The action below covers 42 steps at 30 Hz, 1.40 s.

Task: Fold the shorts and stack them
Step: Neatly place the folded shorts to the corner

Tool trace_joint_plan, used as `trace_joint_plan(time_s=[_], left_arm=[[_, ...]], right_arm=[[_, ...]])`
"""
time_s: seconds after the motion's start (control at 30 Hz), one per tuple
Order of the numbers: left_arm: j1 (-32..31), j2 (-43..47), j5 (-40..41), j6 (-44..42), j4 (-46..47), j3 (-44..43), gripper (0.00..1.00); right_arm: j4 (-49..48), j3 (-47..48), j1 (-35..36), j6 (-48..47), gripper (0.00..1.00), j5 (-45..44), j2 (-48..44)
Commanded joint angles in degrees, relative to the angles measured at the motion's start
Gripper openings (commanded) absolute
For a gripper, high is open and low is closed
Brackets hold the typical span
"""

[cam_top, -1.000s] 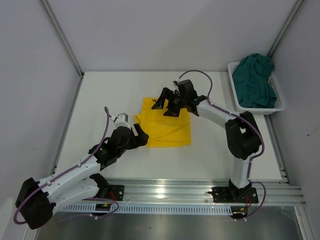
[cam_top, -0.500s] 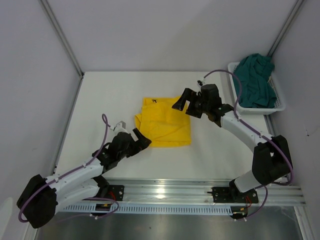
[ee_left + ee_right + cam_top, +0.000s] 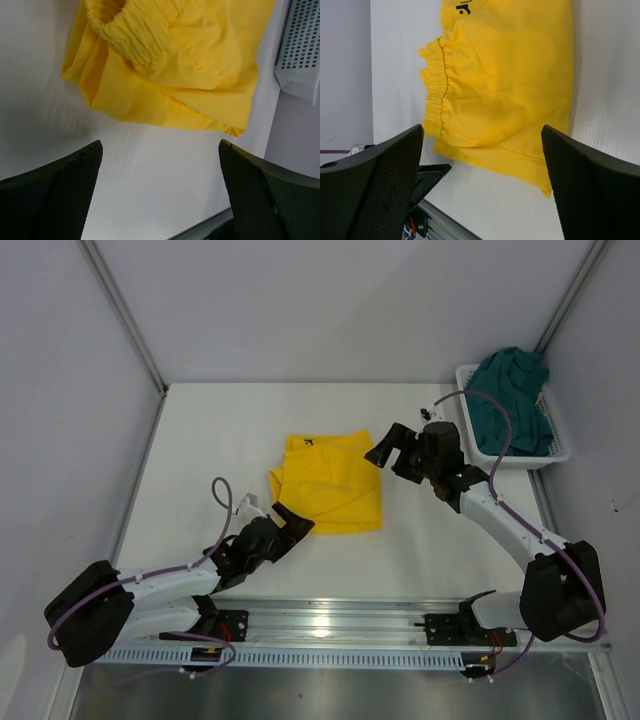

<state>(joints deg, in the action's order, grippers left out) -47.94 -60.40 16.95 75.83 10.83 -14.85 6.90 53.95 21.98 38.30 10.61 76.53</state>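
- Two pairs of shorts are in sight. The yellow shorts (image 3: 327, 485) lie folded flat about the middle of the table (image 3: 190, 450), and the teal shorts (image 3: 508, 400) sit bunched in the white basket (image 3: 556, 454) at the table's far right corner.
- The yellow pair's gathered waistband faces the table's left edge, and a small dark logo (image 3: 305, 442) shows near its far left corner.
- The left gripper (image 3: 297, 523) sits low, just off the yellow pair's near left corner. Its fingers (image 3: 50, 185) are spread wide with nothing between them. From its wrist camera the cloth lies beyond the fingertips, with bare table in between.
- The right gripper (image 3: 390, 458) hangs just beside the yellow pair's far right corner, on the basket side. Its fingers (image 3: 595, 185) are also spread wide and hold nothing. From its wrist camera they frame the shorts without touching them.
- The teal pair lies well apart from the left gripper and nearer the right one, and neither touches it.
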Motion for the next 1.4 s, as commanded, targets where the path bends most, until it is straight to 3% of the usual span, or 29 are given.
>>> trace_joint_plan(time_s=[0.0,0.47,0.63,0.77,0.8,0.87,0.9,1.0,1.07,1.1,1.17,1.27,1.37], left_arm=[[-0.9,-3.0,5.4,3.8,6.3,-1.1,0.99],[-0.6,-28.3,7.8,8.4,16.2,-10.7,0.98],[3.5,-34.4,7.4,8.4,19.3,-12.9,0.8],[11.5,-38.6,2.8,3.7,22.7,-14.9,0.62],[13.0,-39.2,1.4,0.8,23.5,-15.6,0.48],[17.8,-40.1,-2.9,-2.5,23.4,-17.8,0.33],[19.5,-40.3,-4.3,-5.8,22.1,-18.4,0.19],[25.8,-41.0,-10.4,-14.5,16.7,-23.5,0.02],[29.8,-42.6,-13.1,-22.3,10.6,-31.5,0.0],[31.1,-43.5,-15.3,-25.4,3.0,-34.4,0.0],[33.6,-45.8,-13.4,-33.6,-9.0,-44.7,0.0],[35.7,-48.7,0.2,-41.0,-22.4,-54.5,0.0],[39.1,-54.4,-2.0,-45.2,-28.9,-64.5,0.0]], right_arm=[[-1.5,0.0,-1.5,-2.2,0.99,-1.1,-3.1],[0.6,-3.9,-9.6,-4.9,0.99,2.4,-12.6],[0.1,-6.1,-12.0,-5.2,0.99,4.4,-16.2],[0.5,-6.8,-12.6,-5.6,0.99,5.6,-16.2],[0.3,-7.1,-12.7,-5.8,0.99,5.8,-16.2],[0.0,-7.9,-12.7,-6.1,0.99,6.0,-16.1],[-0.1,-8.2,-12.8,-6.2,1.0,5.9,-16.1],[-1.4,-9.5,-13.0,-6.5,0.99,6.8,-15.6],[-2.1,-10.0,-13.3,-6.7,1.0,7.7,-14.8],[-2.1,-10.1,-13.2,-6.8,1.0,7.8,-14.5],[-2.8,-10.5,-13.4,-7.3,0.99,8.5,-13.7],[-3.9,-10.8,-13.5,-7.8,1.0,9.4,-12.7],[-4.6,-10.2,-13.5,-8.0,0.99,11.3,-10.9]])
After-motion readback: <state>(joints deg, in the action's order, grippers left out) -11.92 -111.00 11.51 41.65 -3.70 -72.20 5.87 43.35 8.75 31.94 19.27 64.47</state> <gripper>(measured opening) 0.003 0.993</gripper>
